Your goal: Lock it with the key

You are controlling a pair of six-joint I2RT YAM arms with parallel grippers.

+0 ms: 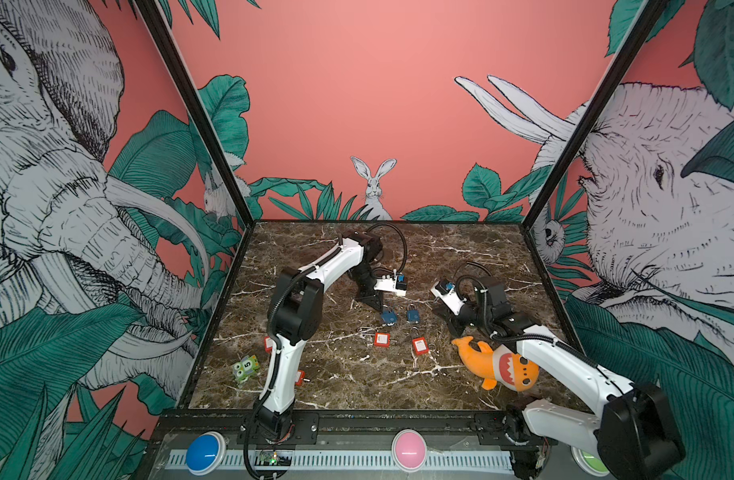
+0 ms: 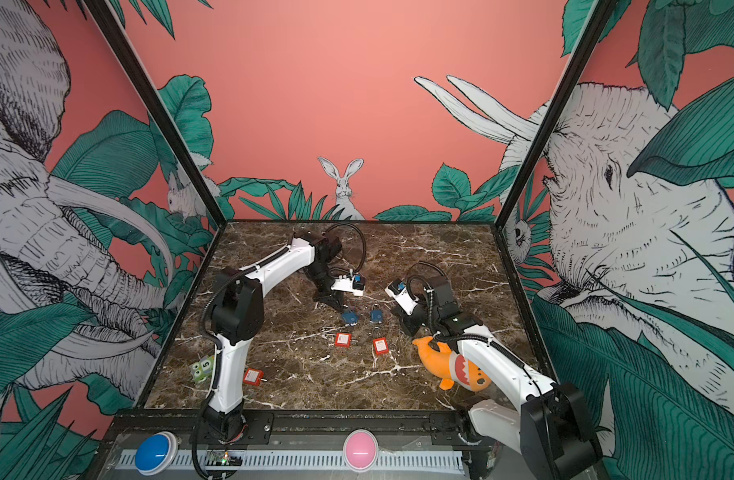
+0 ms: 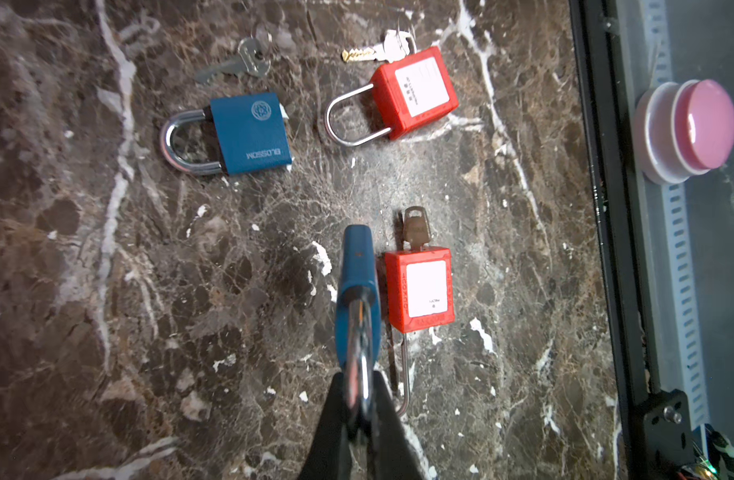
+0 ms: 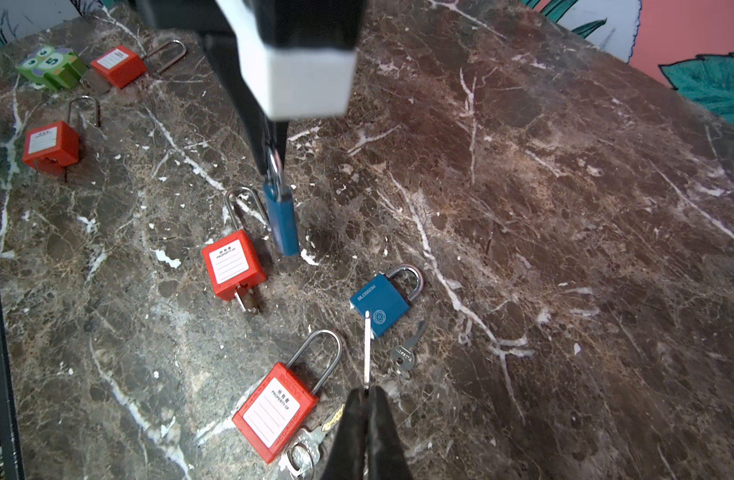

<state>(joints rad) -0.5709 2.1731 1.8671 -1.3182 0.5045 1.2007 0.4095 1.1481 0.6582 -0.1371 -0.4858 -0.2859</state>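
On the table point(image 1: 357, 386), a blue padlock point(image 4: 281, 220) is held by its shackle point(image 3: 357, 332) in the closed left gripper point(image 3: 359, 399). Its body hangs downward and its long axis is near upright. Whether its base touches the table cannot be told. A key point(image 4: 367, 349) is pinched in the closed right gripper point(image 4: 367, 395), blade outward. The padlock lies beyond the blade's tip and off its line, with a second padlock point(image 4: 381, 305) lying flat between them. The keyhole face is turned downward and hidden, so tilting the padlock toward the key is judged necessary.
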